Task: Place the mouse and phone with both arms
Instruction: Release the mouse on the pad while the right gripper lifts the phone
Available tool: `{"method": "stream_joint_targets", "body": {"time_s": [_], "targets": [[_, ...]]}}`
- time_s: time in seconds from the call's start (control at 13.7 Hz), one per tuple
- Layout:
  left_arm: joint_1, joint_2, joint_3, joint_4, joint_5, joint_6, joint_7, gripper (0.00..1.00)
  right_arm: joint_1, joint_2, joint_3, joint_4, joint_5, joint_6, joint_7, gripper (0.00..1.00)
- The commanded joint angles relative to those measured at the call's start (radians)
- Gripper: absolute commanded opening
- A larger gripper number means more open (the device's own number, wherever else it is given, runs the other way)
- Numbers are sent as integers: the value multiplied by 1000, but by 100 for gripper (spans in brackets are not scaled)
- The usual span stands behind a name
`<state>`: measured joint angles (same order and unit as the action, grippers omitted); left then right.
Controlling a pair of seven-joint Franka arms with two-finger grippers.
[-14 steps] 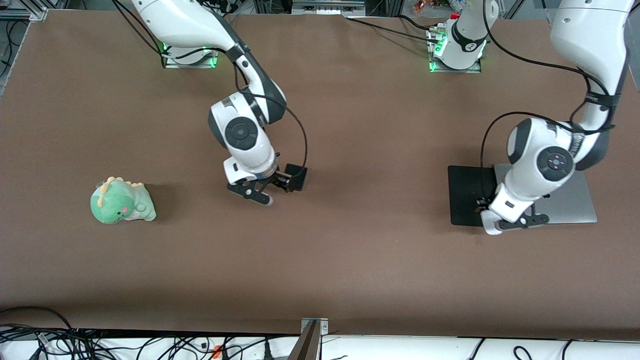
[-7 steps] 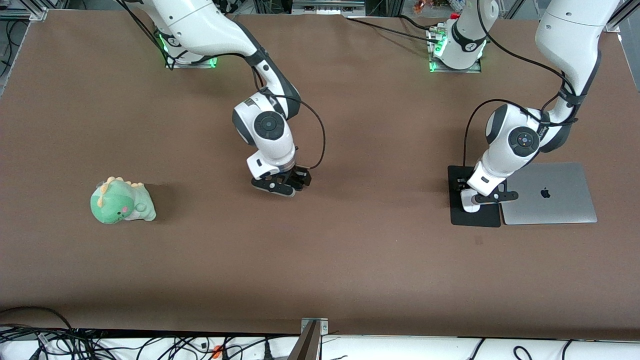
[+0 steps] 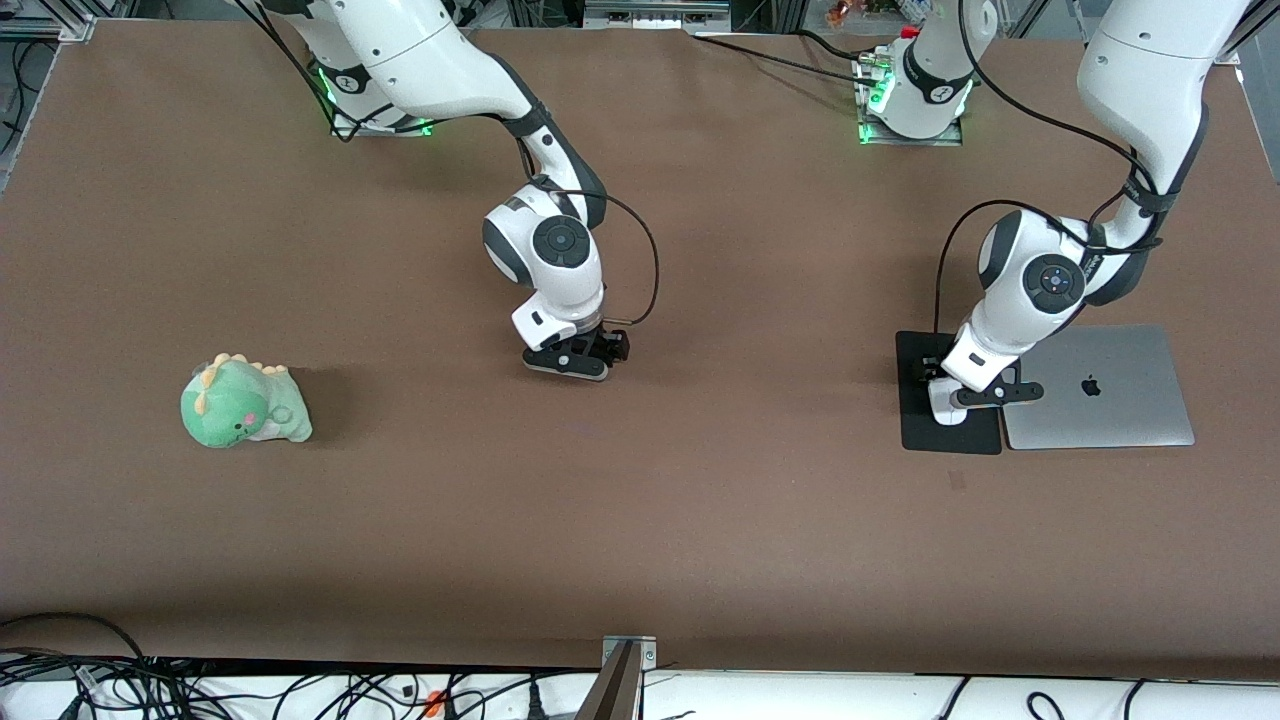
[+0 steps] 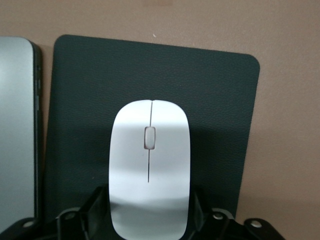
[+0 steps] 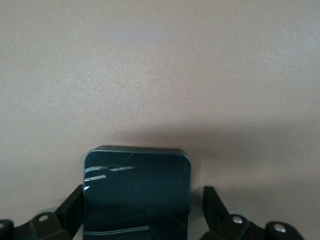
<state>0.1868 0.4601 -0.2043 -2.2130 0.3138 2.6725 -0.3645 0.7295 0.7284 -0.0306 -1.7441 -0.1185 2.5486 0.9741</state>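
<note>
The white mouse (image 4: 149, 150) sits between the fingers of my left gripper (image 4: 148, 196), which is opening around it just over the black pad (image 4: 215, 100). In the front view the left gripper (image 3: 965, 395) and the mouse (image 3: 943, 411) are over the pad (image 3: 925, 432), beside the laptop. The black phone (image 5: 137, 195) lies flat on the brown table between the fingers of my right gripper (image 5: 142, 196). A gap shows between one finger (image 5: 212, 197) and the phone's edge, so the gripper is open. In the front view the right gripper (image 3: 575, 360) is low at mid-table.
A closed silver laptop (image 3: 1100, 385) lies next to the pad toward the left arm's end and also shows in the left wrist view (image 4: 17, 125). A green dinosaur plush (image 3: 245, 405) sits toward the right arm's end of the table.
The right gripper moved toward the left arm's end and came down around the phone on the table. The left gripper moved off the laptop's edge to over the pad.
</note>
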Motion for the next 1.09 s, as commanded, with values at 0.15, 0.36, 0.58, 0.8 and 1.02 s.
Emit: {"method": "stream_joint_targets", "body": {"time_s": [0.15,0.36,0.58,0.8,1.02], "targets": [[11,9,-4,56,33,0,4,100,24,-4,-14,-26,-15,21,11,50],[13,-8,-7,113,33,-14,38,100,21,-6,-14,-15,-9,12,2,0],[11,-6,-23,258,16,-196,58,100,8,-14,-14,27,-7,-65,-23,0],[23,-40,-30,340,-108,-291,169,100,-41,-38,-14,75,0,-203,-148,0],[42,-95,-27,514,-194,-621,288,100,-119,-107,-14,25,3,-229,-274,0]]}}
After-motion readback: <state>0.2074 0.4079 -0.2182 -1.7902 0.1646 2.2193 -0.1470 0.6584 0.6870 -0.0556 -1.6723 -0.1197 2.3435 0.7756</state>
